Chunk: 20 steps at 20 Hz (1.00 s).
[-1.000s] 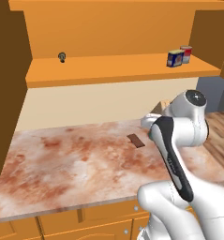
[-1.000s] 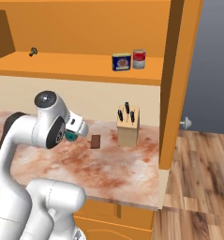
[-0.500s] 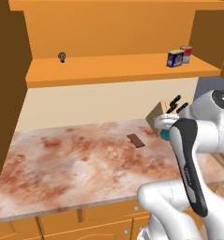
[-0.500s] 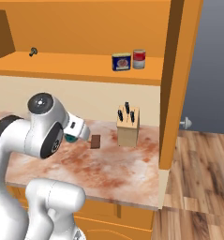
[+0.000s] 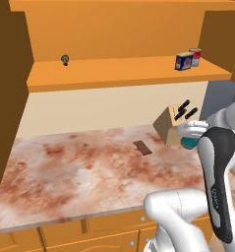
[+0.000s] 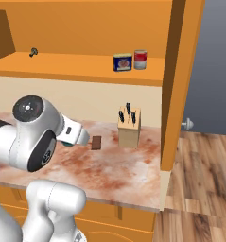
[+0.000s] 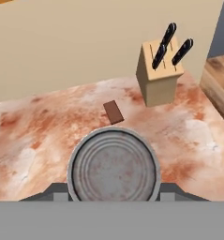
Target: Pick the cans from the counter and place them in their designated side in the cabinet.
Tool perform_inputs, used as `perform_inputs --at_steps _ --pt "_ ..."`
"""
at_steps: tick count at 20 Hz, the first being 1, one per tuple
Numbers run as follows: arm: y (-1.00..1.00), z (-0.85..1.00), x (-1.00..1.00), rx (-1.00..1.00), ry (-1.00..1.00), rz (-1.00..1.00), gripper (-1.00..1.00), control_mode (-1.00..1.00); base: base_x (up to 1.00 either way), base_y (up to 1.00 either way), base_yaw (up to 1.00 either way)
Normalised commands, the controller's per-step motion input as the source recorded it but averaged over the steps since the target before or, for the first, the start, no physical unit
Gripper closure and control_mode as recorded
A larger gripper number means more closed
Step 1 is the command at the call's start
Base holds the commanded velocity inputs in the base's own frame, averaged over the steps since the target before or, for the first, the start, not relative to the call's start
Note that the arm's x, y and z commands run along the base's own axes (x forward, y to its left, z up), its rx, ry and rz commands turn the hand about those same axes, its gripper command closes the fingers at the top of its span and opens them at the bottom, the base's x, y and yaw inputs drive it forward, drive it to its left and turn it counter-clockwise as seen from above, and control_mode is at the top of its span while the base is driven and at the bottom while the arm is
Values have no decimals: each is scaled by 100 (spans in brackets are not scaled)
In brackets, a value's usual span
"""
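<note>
right, you've got the teal can (image 7: 113, 168) clamped in the gripper (image 7: 113, 194), held up over the counter (image 5: 74, 172). in the hand view its ribbed silver top sits square between the two fingers, one pressing on each side of the round wall. from the left base view a sliver of teal (image 5: 189, 142) pokes out beside the white hand, just in front of the knife block (image 5: 170, 125).

this thing looks rigid and light, a plain metal cylinder, so it shouldn't crush. the smooth curved wall is the worry: it could slip or twist if the grip sits off centre. you want the pads across the widest part of the body, mid-height, and that seems to be roughly where they are.

up on the cabinet (image 5: 124, 74) shelf, the dark blue can (image 5: 184, 61) with the yellow label stands on the right side, just beside a red-and-grey can (image 5: 195, 56). a small dark knob-like thing (image 5: 65, 60) sits far left.

a brown block (image 7: 114, 112) lies flat on the counter below, clear of your load. the teal can has yet to reach the shelf.
</note>
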Motion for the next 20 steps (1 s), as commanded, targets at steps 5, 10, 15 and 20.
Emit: perform_inputs --at_steps 5,10,15,20 --pt "-11 39 -39 0 -5 1 100 -100 0 0 0" --pt "-3 39 -29 0 -5 1 100 -100 0 0 0" --pt "0 39 -14 0 -1 1 100 -100 0 0 0" --pt "-2 23 0 0 0 1 100 -100 0 0 0"
